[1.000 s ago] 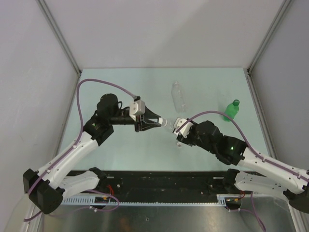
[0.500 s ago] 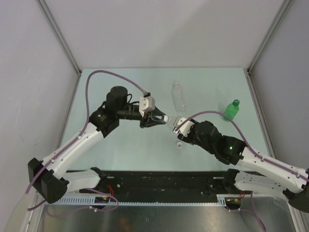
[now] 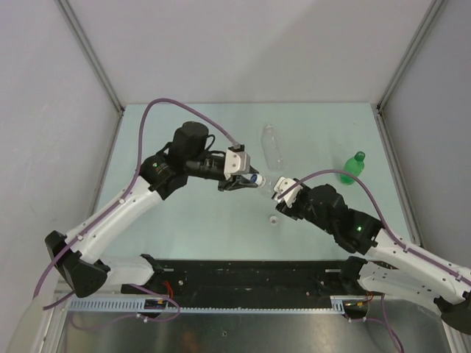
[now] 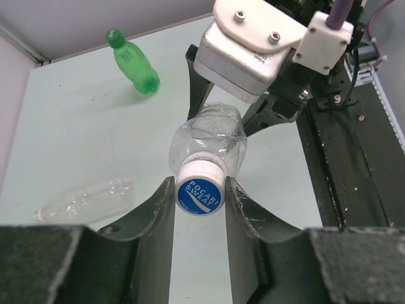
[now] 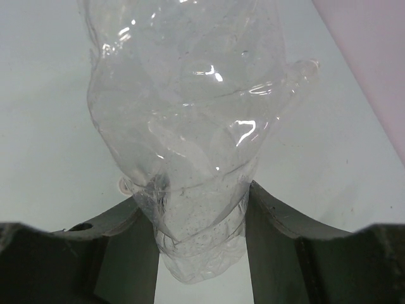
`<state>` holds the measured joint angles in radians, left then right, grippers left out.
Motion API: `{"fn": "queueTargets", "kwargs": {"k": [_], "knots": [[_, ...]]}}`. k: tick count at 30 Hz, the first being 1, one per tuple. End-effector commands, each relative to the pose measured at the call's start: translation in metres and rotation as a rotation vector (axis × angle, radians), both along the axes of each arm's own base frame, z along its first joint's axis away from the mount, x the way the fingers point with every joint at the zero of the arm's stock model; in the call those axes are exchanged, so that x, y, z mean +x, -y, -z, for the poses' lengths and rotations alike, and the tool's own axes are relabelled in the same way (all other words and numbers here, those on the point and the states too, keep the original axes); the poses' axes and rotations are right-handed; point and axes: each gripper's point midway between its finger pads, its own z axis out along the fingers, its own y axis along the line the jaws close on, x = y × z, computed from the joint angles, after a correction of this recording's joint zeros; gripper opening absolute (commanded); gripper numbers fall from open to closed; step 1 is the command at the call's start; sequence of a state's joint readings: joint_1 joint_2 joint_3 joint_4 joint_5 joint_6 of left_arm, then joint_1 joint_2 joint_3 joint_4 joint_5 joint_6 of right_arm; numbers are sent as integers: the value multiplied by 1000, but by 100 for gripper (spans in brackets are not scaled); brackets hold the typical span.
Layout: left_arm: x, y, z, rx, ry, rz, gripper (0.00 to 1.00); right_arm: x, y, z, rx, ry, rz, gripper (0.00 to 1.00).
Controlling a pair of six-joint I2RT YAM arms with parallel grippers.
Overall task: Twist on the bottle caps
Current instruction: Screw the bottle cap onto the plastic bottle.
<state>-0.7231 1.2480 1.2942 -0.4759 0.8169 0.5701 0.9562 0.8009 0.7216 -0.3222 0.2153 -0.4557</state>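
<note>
A clear ribbed bottle (image 3: 267, 184) is held off the table between the two arms. My right gripper (image 5: 199, 209) is shut on its lower body (image 5: 183, 126). My left gripper (image 4: 200, 185) is shut on a white cap with a blue label (image 4: 200, 191), which sits on that bottle's neck (image 4: 209, 142). A loose white cap (image 3: 273, 219) lies on the table just below the two grippers. The green bottle (image 3: 353, 167) stands at the right with a dark green cap (image 4: 114, 37) on it. A second clear bottle (image 3: 273, 145) lies on its side behind.
The right gripper's white body (image 4: 250, 47) is close in front of the left wrist camera. Grey walls close off the back and both sides. The black base rail (image 3: 243, 276) runs along the near edge.
My left arm has swung right and its wrist has turned, with the cap still between its fingers at the bottle's neck. The right gripper and bottle have shifted slightly right.
</note>
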Motion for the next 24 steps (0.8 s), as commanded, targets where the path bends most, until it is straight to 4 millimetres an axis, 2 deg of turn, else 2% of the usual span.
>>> {"fn": "queueTargets", "kwargs": {"k": [1,6,12,22,24], "knots": [[-8,5,19,117,60,68,5,-12,-41,-73,271,123,-195,0],[-28,1,24,119,96,168,5,-22,-48,-84,298,151,-276,0],[-30,2,46,216,145,150,4,-37,-53,-94,355,132,-353,0],[-44,-1,52,211,183,254,7,-56,-62,-117,426,174,-473,0],[-42,-2,52,219,181,243,12,-55,-60,-118,426,177,-463,0]]}}
